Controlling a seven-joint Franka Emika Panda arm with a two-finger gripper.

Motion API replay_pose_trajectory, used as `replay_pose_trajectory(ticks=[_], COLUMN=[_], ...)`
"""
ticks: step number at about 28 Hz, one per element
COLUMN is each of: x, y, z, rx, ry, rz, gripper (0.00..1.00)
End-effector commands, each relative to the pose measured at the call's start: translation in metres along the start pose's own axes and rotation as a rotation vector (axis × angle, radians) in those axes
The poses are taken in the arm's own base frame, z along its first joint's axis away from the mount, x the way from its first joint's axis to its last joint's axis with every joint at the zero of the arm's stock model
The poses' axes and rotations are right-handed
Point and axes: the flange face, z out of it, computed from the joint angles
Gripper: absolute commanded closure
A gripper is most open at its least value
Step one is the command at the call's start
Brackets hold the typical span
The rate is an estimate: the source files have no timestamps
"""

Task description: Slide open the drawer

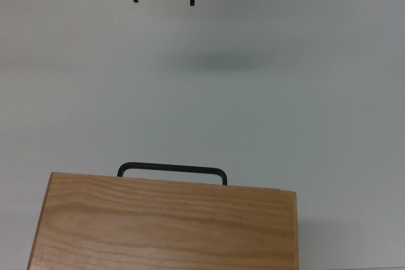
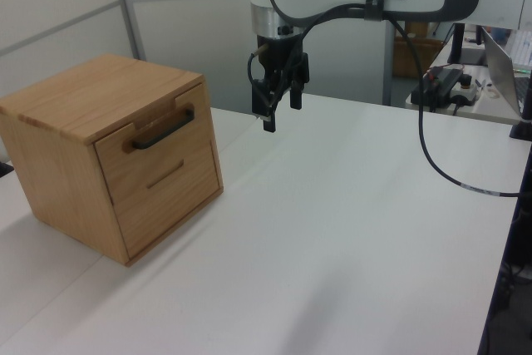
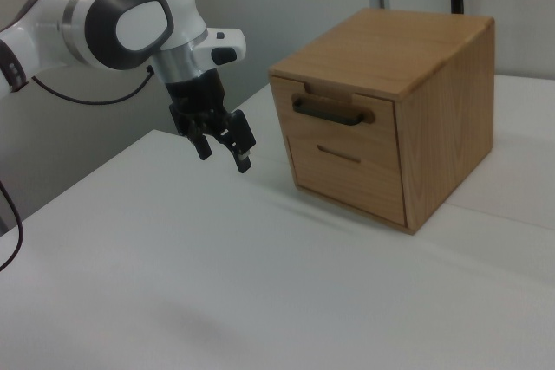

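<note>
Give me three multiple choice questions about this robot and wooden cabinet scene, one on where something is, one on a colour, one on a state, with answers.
1. Where is the gripper?
A. Above the table, apart from the cabinet
B. Clamped on the handle
C. Resting on the cabinet top

2. What colour is the drawer handle?
A. Red
B. Black
C. White

3. The drawer is:
A. Pulled fully out
B. Removed
C. Closed

Answers: 1 A, the left view shows bare table between gripper and cabinet. 2 B, a dark bar in every view. 3 C, its front sits flush with the cabinet.

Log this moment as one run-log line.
gripper: open, raised above table | drawer: shut | handle: untouched | contact: none
</note>
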Motion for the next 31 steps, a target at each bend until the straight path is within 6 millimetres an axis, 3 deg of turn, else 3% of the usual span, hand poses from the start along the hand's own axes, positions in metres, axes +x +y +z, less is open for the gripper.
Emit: replay_pose_trajectory(ticks=[1,15,19,26,31], x=[-0.002,0.000,-0.006,-0.038,-0.082], y=[0.000,0.004,0.009,0.021,0.026], z=[-0.011,-0.012,-0.022,-0.050,-0.062], rx=[0.076,0.046,0.037,0.025,0.016], ry=[0.008,0.021,0.036,0.070,0.075], rz=[-0.069,-0.085,-0.029,0.180,0.257], gripper=[0.00,0.00,0.00,0.00,0.00])
